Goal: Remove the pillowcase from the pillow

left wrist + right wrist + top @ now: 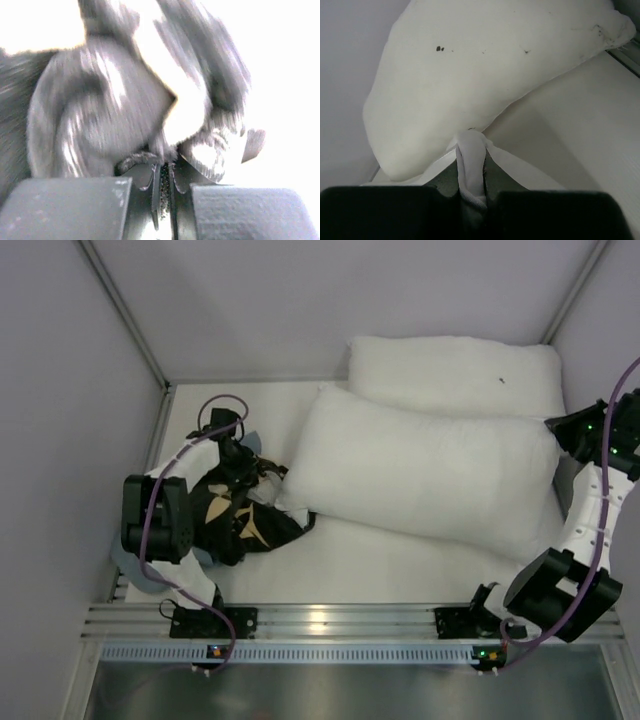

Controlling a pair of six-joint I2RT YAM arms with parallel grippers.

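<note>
Pillowcase lay bunched in a dark heap at the left end of the pillow, touching its near-left corner. Nearly all the pillow showed bare white. Could not tell whether that corner sat inside the case's mouth or only against it.

Left gripper was at the heap's far side, clamped on a fold of the case. Wrist view was blurred, but fabric sat pinched between the closed fingers. Right gripper was at the pillow's right end, closed on a thin pinch of white cloth, likely the pillow's corner or tag. Second pillow lay just behind the pillow, touching it.

Judged step: final pull-off.
- The right should act as anchor. Its pinch looked slim and might slip under a jerk.
- The left should draw the case straight away from the pillow's left end, low and steady.
- If the pillow dragged along, the corner was probably caught inside.
</note>
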